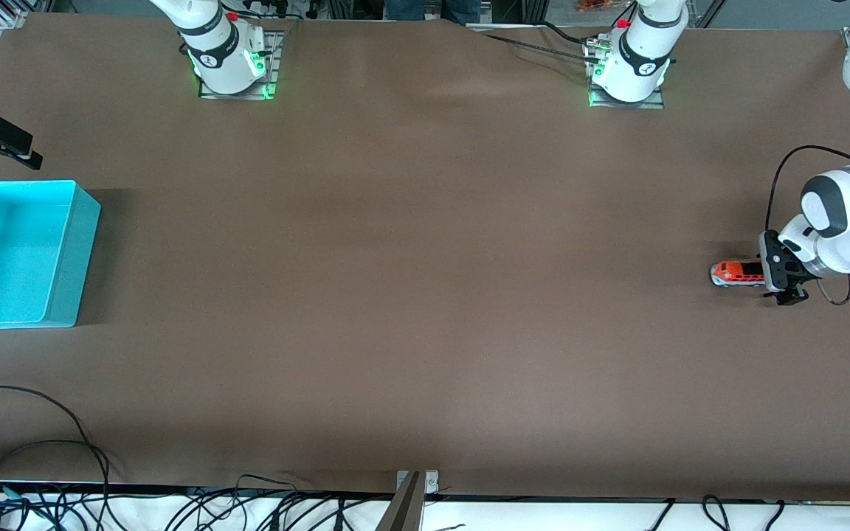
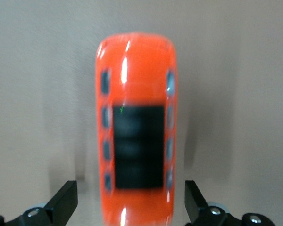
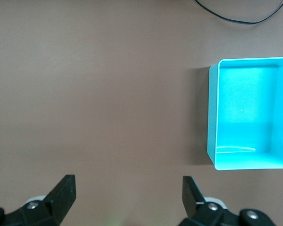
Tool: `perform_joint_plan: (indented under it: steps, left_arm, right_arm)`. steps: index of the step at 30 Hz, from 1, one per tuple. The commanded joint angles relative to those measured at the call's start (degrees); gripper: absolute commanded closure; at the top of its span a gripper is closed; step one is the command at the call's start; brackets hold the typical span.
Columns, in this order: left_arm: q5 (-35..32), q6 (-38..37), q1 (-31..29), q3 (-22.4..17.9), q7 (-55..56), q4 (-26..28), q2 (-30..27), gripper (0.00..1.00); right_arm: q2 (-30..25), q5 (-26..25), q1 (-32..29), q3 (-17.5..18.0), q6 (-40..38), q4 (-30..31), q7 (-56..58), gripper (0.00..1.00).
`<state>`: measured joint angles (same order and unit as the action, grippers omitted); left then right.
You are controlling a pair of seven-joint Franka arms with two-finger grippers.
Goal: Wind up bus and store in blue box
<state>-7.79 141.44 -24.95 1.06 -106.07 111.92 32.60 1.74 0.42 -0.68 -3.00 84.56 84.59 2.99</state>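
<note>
Box [image 1: 63, 254]: sitting at right arm's end of table [image 1: 410, 295] | bus [image 1: 737, 273]: lying on table at left arm's end | left gripper [image 1: 783, 271]: straddling bus, fingers spread, gaps showing, nothing gripped | right gripper [image 3: 127, 195]: hanging wide open, empty, over table beside box.

An orange toy bus [image 1: 736, 273] with a dark roof panel, small side windows and a pale lower body sits upright on its wheels on the brown counter [image 1: 425, 295] at the left arm's end. The turquoise blue box [image 1: 63, 258], open-topped and smooth-walled, rests well apart from it at the right arm's end, nothing inside.
</note>
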Motion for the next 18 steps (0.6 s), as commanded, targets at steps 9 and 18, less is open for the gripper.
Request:
perform_joint_plan:
  steps: [9,18]
  left_arm:
    - [-0.47,-21.71,-0.28,6.58,8.68,-10.22,-7.02,0.00]
    - [-0.47,-35.52,-0.28,14.76,22.65,-20.07,-7.02,0.00]
  right_arm:
    - [-0.07,0.11,-0.11,0.01,-0.88,-1.00,-0.35,0.00]
    - [0.02,0.11,-0.11,0.01,-0.88,-1.00,-0.26,0.00]
